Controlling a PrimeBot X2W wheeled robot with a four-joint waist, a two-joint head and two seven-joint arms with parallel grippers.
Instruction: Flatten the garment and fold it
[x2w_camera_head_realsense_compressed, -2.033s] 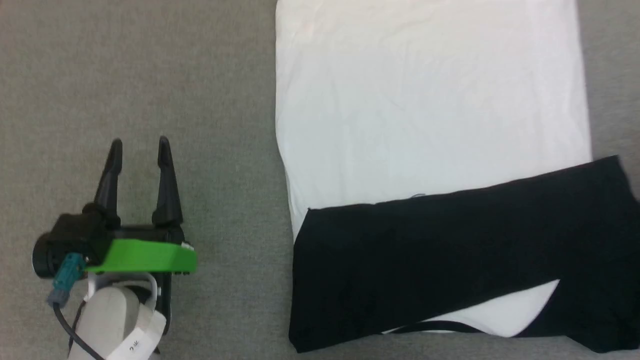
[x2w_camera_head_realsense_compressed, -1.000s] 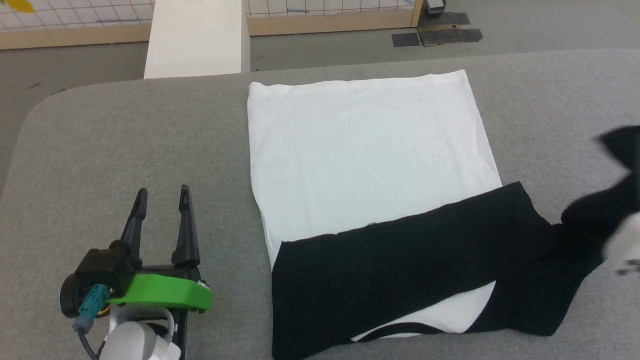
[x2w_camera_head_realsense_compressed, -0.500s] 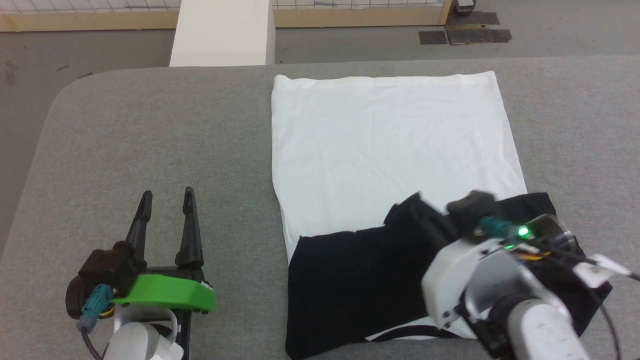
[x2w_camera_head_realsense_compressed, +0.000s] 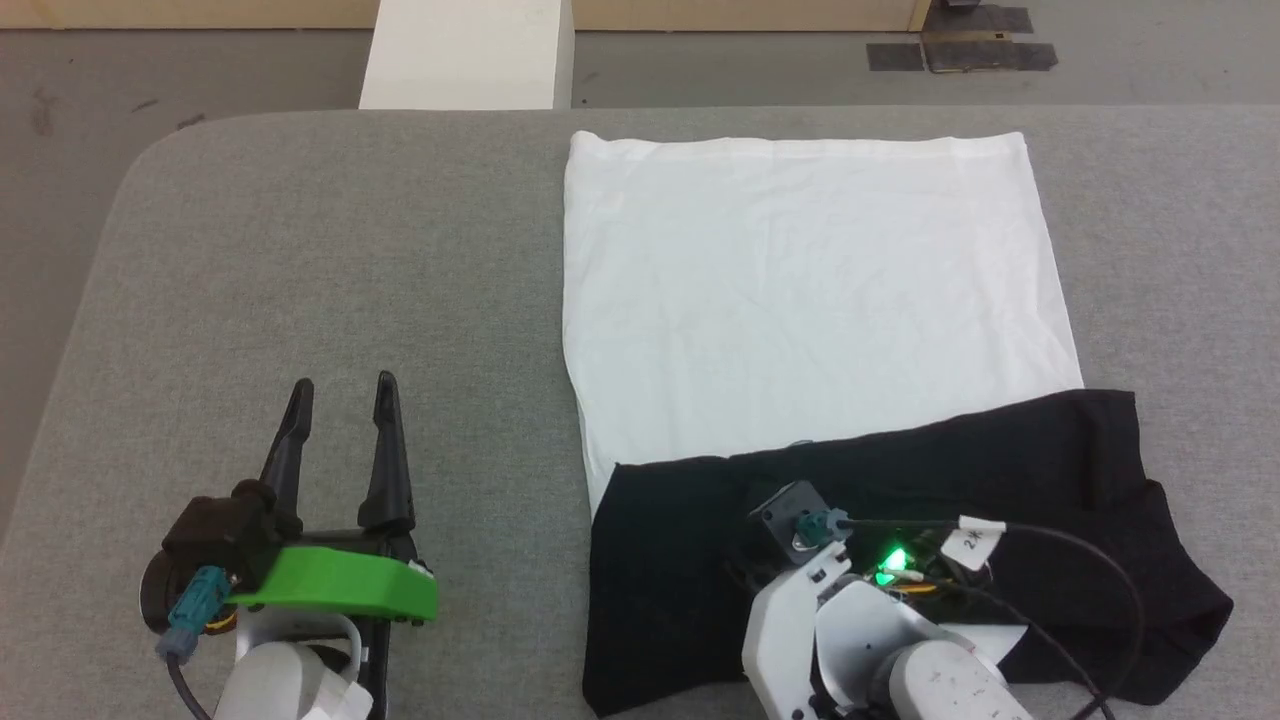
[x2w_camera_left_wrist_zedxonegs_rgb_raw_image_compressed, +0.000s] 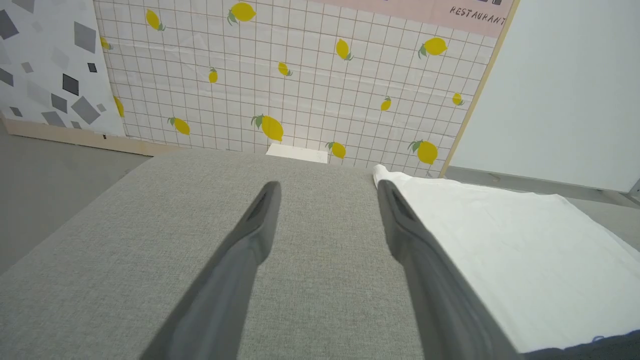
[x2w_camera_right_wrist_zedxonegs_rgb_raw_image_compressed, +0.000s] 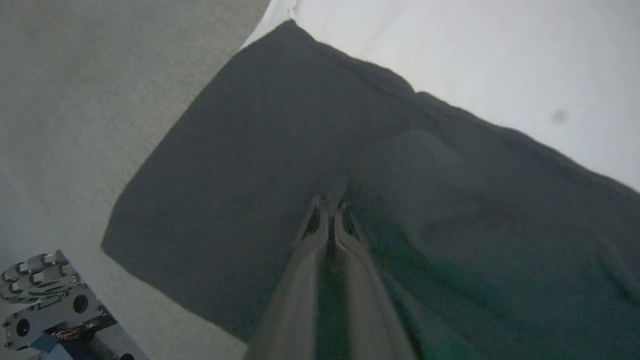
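Head view first: the garment (x2w_camera_head_realsense_compressed: 810, 300) lies on the grey table (x2w_camera_head_realsense_compressed: 300, 250), a woven, felt-like surface with a rounded far-left corner. The garment's white cotton body is spread flat as a smooth, nearly square panel with straight edges and only faint creases. Across its near end I see the black sleeves (x2w_camera_head_realsense_compressed: 900, 470) folded over as a broad slanted band. That band is softly rumpled at its right end, and a small wedge of white peeks out below it.

My left gripper (x2w_camera_head_realsense_compressed: 345, 385) hovers over bare table to the left of the garment, apart from it. Its two long, dark, tapering fingers are spread wide with nothing between them, and a bright green plastic cover (x2w_camera_head_realsense_compressed: 330, 590) sits over its base. In the left wrist view, the white hem corner lies just beside the tip of the finger on that view's right.

The right arm's pale rounded wrist (x2w_camera_head_realsense_compressed: 860, 640) sits over the black band, a green light (x2w_camera_head_realsense_compressed: 893, 560) glowing on it. In the right wrist view the right gripper (x2w_camera_right_wrist_zedxonegs_rgb_raw_image_compressed: 328, 204) has its fingers pressed together, tips down on the matte black cloth. I cannot tell whether a pinch of fabric is caught between them.
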